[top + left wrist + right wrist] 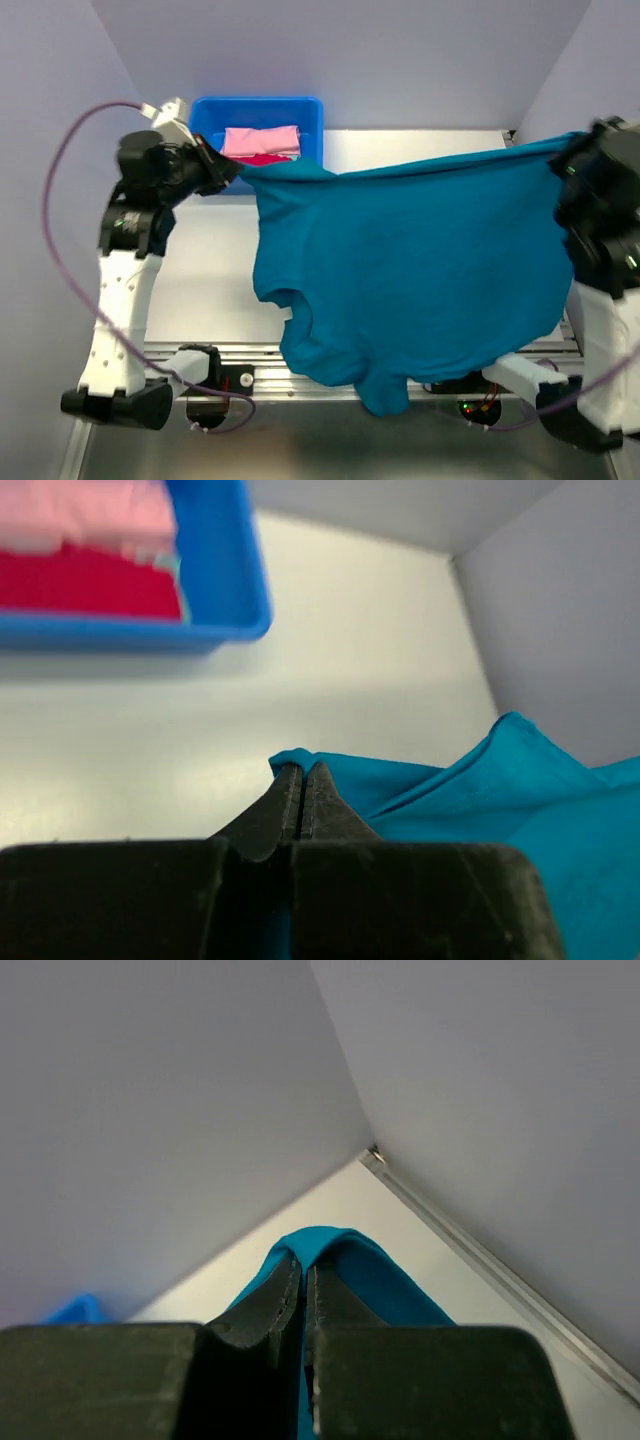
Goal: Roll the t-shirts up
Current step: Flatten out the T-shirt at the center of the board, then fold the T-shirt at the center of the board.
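You have the teal shirt (420, 260) strung by its top edge between both hands, above the white worktop (210, 260). The edge runs as a taut, slightly sagging line from over the front of the tub to the far right corner of the cell. Below that line the cloth spreads in soft, broad folds toward the arm bases, and its lowest lobe hangs past the metal rail (250, 350) at the near edge. Whether the body of the shirt rests on the worktop you cannot tell from above. Your left hand (303, 770) is pressed closed, its dark tapered fingers meeting on a bunched corner of the shirt. Your right hand (305, 1260) is likewise closed on a folded peak of the same cloth, close to where two walls meet. The pink cloth (260, 140) and the red cloth (262, 159) lie folded side by side in the rigid blue tub (258, 101), pink farther back. The tub stands at the far left of the worktop, against the back wall. The worktop is smooth, matt and pale. Plain lilac-grey walls (350, 50) close the cell on three sides. A thin purple cable (50, 200) loops out from the left arm.
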Controlling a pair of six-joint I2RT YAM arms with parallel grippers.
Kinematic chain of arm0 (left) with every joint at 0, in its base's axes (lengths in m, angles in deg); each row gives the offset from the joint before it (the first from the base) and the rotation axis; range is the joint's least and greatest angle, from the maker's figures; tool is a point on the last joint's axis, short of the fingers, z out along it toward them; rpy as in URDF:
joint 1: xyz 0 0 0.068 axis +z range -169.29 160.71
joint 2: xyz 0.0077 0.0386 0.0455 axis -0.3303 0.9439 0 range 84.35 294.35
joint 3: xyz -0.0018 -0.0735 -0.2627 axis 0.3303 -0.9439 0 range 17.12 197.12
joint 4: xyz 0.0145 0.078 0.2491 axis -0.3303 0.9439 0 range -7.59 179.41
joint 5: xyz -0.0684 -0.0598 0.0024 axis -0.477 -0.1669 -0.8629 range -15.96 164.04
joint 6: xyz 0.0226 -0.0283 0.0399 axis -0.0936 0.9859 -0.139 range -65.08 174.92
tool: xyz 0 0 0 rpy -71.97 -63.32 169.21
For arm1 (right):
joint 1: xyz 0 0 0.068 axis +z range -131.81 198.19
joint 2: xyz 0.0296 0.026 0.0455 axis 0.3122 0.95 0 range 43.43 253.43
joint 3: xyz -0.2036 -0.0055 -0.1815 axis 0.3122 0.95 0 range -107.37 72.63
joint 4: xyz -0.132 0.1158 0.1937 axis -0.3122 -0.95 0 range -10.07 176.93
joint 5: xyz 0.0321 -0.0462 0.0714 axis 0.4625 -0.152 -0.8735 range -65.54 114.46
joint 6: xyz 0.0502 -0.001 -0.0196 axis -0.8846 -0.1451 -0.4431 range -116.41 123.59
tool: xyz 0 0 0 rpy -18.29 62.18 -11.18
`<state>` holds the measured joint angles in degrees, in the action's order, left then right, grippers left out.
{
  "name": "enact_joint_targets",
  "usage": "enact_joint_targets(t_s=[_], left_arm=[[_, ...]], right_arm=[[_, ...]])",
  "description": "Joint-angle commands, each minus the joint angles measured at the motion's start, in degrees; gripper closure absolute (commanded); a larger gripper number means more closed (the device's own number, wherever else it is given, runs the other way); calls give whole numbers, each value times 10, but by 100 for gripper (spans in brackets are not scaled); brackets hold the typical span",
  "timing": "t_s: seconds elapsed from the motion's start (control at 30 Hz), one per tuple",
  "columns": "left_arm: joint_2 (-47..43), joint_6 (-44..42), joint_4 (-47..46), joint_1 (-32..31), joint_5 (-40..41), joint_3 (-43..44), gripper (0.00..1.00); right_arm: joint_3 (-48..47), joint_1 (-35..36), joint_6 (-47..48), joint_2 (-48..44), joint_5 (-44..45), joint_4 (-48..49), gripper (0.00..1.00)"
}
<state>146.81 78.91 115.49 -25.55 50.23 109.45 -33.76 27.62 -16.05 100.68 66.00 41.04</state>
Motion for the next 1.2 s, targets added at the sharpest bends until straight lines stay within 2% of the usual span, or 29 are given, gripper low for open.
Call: enact_joint_targets(t_s=[0.0, 0.13, 0.3, 0.4, 0.57, 0.67, 0.73, 0.9, 1.0, 1.17], left_arm=[[12, -21, -30, 5, 25, -174, 100], [76, -8, -123, 3, 47, -264, 100], [167, -3, -152, -1, 75, -269, 100], [198, -8, -150, -2, 104, -254, 100], [231, -8, -130, -1, 138, -227, 100], [243, -9, -116, 0, 164, -216, 100], [253, -9, -108, 2, 182, -200, 100], [279, -15, -94, 4, 185, -152, 100], [286, -20, -86, 4, 185, -128, 100], [271, -29, -79, 2, 166, -136, 100]], right_arm=[[77, -3, 50, 134, -5, 26, 99], [132, -3, 72, 271, 5, 125, 99], [151, -8, 108, 432, 10, 252, 99], [127, -8, 116, 527, -8, 314, 99], [15, -8, 117, 661, -33, 331, 99], [-32, -8, 120, 700, -43, 330, 99], [-98, -8, 119, 734, -51, 324, 99], [-176, -8, 97, 800, -80, 305, 99], [-191, -13, 65, 811, -122, 301, 99], [-184, -25, 2, 807, -202, 298, 99]])
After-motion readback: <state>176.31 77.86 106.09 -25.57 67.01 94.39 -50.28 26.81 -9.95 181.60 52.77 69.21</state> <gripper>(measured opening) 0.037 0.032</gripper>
